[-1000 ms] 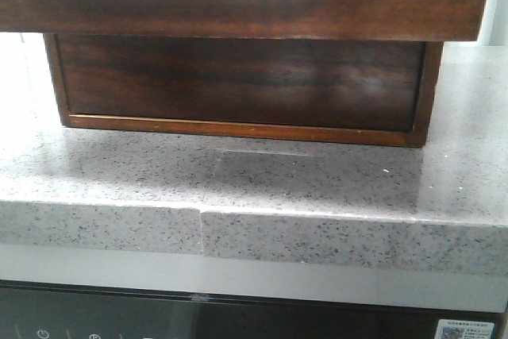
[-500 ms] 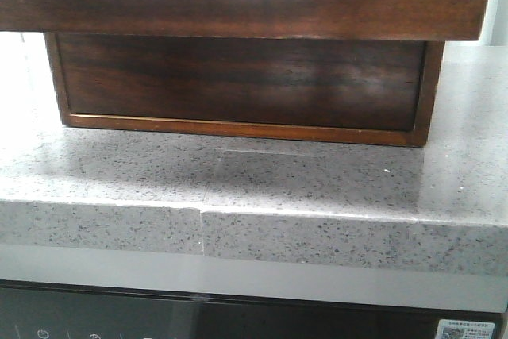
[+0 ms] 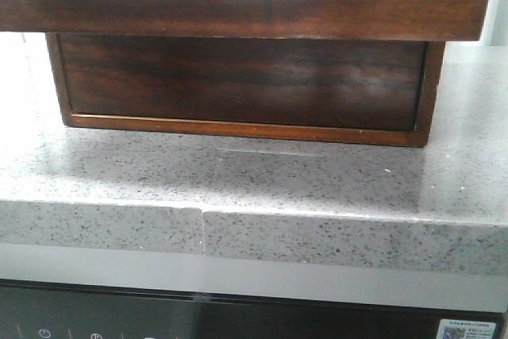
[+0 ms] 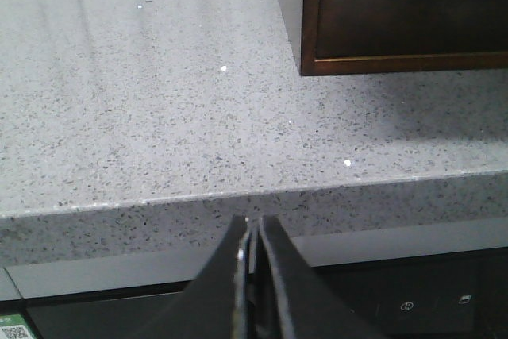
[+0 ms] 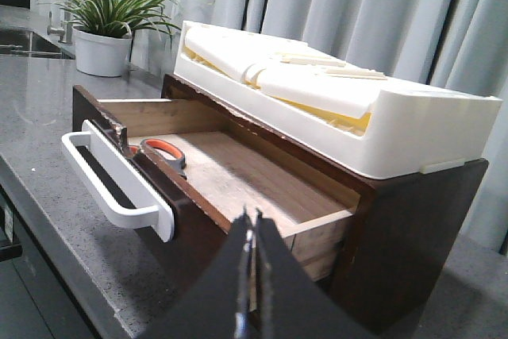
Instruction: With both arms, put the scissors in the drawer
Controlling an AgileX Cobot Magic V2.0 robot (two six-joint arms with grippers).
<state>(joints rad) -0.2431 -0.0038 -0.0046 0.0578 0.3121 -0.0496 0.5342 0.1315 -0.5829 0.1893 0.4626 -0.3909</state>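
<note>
- Scissors (image 5: 163, 151) lie inside the pulled-out drawer (image 5: 238, 176), at its front end just behind the drawer face; only an orange-lined grey loop shows.
- Right gripper (image 5: 248, 232): dark tapered fingers pressed together, nothing between them, near the drawer's side and apart from the scissors.
- Left gripper (image 4: 252, 232): fingers also pressed together, holding nothing, at the edge of the speckled grey stone counter (image 4: 159, 117), in front of the box corner.
- Drawer: dark wood-grain front, pale wooden floor, white rounded bar handle (image 5: 111, 184).
- White moulded tray (image 5: 333, 109) sits on the box (image 5: 413, 228).
- Front view shows only the drawer face and box; no scissors, no grippers.
- Potted plant (image 5: 103, 17) appears only in the right wrist view.
</note>
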